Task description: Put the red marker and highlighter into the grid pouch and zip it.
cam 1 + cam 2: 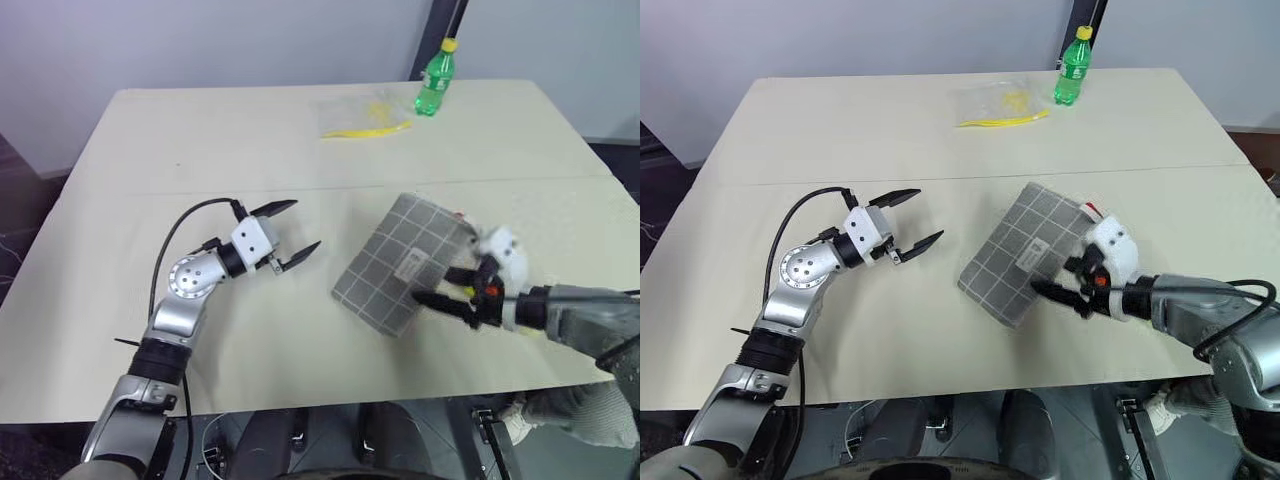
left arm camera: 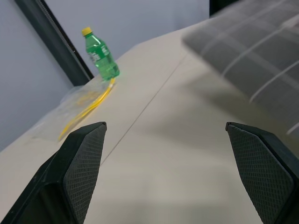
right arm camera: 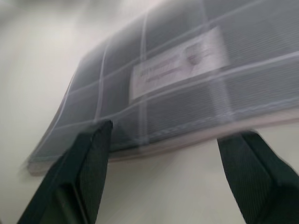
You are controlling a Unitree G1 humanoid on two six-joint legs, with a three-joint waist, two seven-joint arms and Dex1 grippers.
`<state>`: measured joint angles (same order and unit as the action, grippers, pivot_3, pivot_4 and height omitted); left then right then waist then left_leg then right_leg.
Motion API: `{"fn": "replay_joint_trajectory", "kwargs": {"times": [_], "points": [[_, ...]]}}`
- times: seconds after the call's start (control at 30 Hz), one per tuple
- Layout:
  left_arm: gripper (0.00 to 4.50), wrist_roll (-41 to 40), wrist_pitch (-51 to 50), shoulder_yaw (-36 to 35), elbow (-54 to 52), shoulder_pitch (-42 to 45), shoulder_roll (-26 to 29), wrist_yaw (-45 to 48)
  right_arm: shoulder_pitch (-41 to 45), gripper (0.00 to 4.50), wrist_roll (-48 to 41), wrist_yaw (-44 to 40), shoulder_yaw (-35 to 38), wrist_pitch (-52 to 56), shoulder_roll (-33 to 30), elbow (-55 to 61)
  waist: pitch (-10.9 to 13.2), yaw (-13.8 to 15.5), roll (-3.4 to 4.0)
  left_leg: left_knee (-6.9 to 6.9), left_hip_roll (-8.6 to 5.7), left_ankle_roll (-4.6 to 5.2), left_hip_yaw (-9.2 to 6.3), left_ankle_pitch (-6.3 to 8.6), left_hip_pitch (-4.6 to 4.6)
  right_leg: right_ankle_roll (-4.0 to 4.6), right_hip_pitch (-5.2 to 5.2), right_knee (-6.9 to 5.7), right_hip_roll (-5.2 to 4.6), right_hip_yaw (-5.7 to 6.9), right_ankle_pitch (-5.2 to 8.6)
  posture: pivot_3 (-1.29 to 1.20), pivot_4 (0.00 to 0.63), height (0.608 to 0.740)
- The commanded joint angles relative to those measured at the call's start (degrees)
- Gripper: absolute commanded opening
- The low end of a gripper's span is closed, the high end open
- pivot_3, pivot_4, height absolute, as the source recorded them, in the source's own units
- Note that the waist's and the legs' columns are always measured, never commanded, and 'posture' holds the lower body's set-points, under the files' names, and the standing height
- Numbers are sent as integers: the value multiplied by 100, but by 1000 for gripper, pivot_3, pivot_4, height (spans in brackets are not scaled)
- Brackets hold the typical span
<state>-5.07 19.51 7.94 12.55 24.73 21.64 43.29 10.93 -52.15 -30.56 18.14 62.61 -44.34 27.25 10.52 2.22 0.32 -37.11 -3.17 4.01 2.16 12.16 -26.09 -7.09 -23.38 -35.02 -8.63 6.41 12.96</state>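
Grid pouch raised off the surface, 2 open end effectors on either side of it.

The left end effector (image 1: 296,235) hovers left of the grid pouch (image 1: 400,262), well apart from it, its 2 black fingers spread wide and pointing toward the pouch with nothing between them. The grid pouch is skewed and raised above the beige surface (image 1: 300,140), its white label facing up. A small red tip shows at the pouch's far right edge; what it belongs to cannot be told. The right end effector (image 1: 445,285) sits at the pouch's near right edge, fingers apart and empty, one tip just at the fabric. Far behind the pouch, a clear plastic bag (image 1: 362,112) holds a yellow strip, with a green bottle (image 1: 434,81) just right of it.
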Motion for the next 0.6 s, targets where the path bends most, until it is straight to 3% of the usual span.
{"fn": "replay_joint_trajectory", "kwargs": {"times": [0.03, 0.2, 0.3, 0.43, 0.6], "points": [[4333, 2, 78, 16, -289, -90, 5, 0, -276, 3545, 216, -293, -153, -31, -603, 491, 0, 49, -1, 0, 1, 0, -2, 0, 0, 0, -1, -2, 0, 5, 1, 0, 150, 740], [4333, -47, 148, 154, -517, -236, 137, 323, -1078, 3545, 956, -1293, -245, -1027, -1424, 542, 0, 79, -3, -10, -10, 13, -5, 8, -38, -3, -18, 12, -3, 12, -1, 0, 150, 740], [4333, -38, 299, 237, -577, -310, 294, 565, -1072, 3545, 1003, -1504, -69, -1488, -1319, 578, 0, 71, -4, -20, -12, 15, -1, 10, -34, -10, -11, 12, 0, 16, -6, 0, 150, 740], [4333, -50, 627, 375, -502, -360, 522, 972, -1216, 3545, 2380, -2075, -435, -3857, -1160, 547, 0, 20, -2, -21, -6, 11, -2, 10, -28, -11, -10, 13, -2, 14, -4, 0, 150, 740], [4333, -29, 808, 525, -394, -219, 498, 1181, -1333, 3545, 4016, -2120, -1107, -5962, -1074, -372, 0, 21, -3, -21, -6, 10, -2, 10, -25, -10, -21, 33, 1, 12, -4, 0, 150, 740]]}}
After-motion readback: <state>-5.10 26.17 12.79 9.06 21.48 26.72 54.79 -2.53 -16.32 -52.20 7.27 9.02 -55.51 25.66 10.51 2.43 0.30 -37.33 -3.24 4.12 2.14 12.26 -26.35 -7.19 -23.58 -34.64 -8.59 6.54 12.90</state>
